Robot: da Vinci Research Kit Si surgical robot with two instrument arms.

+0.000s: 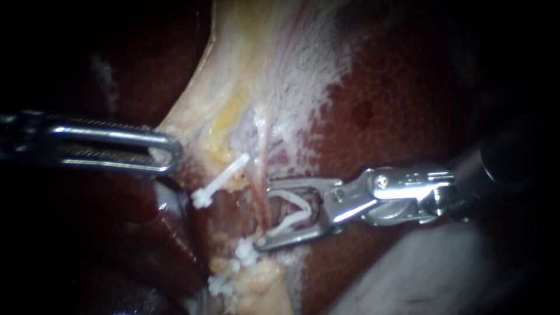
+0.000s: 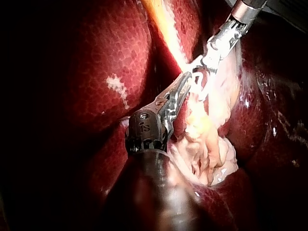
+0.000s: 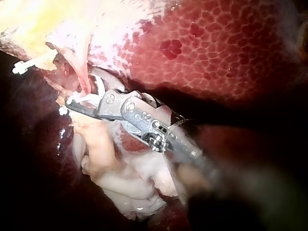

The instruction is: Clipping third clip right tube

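**A:** Nearest the lens?

**B:** On the right, the right instrument (image 1: 268,214), with a dark blurred shaft and a bright metal wrist. End effector spread wide, yet gripping the loaded clip (image 1: 300,205) from above and below.

**A:** And that clip, where exactly?

**B:** Open in a V inside the end effector, straddling the tube (image 1: 263,157), with one white arm to either side of it. Not yet squeezed shut. Same story from the right wrist view, with the clip's tips just past the pink strand.

**A:** Across from it?

**B:** From the left, the left instrument (image 1: 169,153). End effector closed on the edge of the pale tissue (image 1: 256,70), well apart from the tube.

**A:** Between the two?

**B:** A slanted clip (image 1: 220,179), white and closed, near the tube on the left instrument's side. Lower down, a lower clip (image 1: 245,254) and a bottom clip (image 1: 219,284), among yellowish lumps of fat (image 1: 259,280). Hard to tell which strand under those.

**A:** Farther back?

**B:** Pale tissue fanning upward, streaked with yellow. Behind everything, the liver (image 1: 396,99), dark red and mottled, on both sides of the pale sheet.
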